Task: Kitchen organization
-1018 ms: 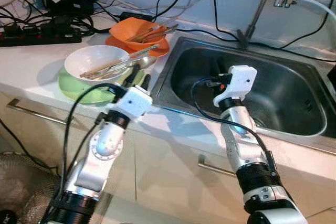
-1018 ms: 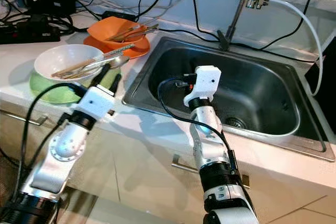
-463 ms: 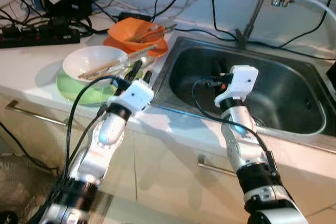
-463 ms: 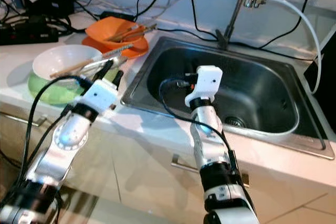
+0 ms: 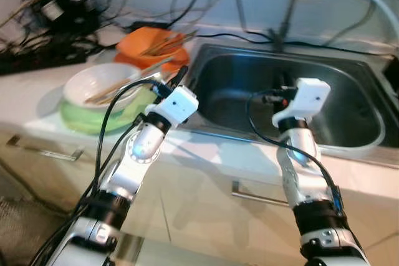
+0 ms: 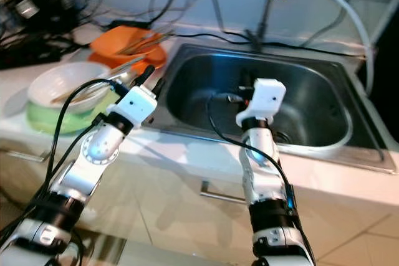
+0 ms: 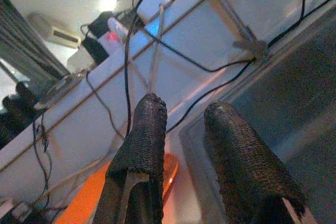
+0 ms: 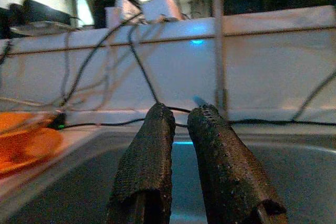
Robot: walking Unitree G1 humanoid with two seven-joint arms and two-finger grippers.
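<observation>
Your left end effector (image 7: 181,129) hovers empty, fingers slightly parted, at the sink (image 5: 349,147) edge; right end effector (image 8: 181,129) nearly closed, empty, over the basin. White bowl (image 5: 93,85) holding chopsticks sits on a green plate (image 5: 81,119); orange bowl (image 5: 153,43) with utensils sits behind on the desk (image 5: 25,101).

Sink (image 5: 349,101) basin open, apparently bare. Counter left crowded: white bowl (image 5: 93,85) on green plate (image 5: 84,119), orange bowl (image 5: 156,45) behind, utensils jutting. Cables (image 5: 206,4) draped along back wall.

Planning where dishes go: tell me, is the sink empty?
Apparently empty: the sink shows bare steel basin and drain; the right gripper hovers over it, hiding part.
</observation>
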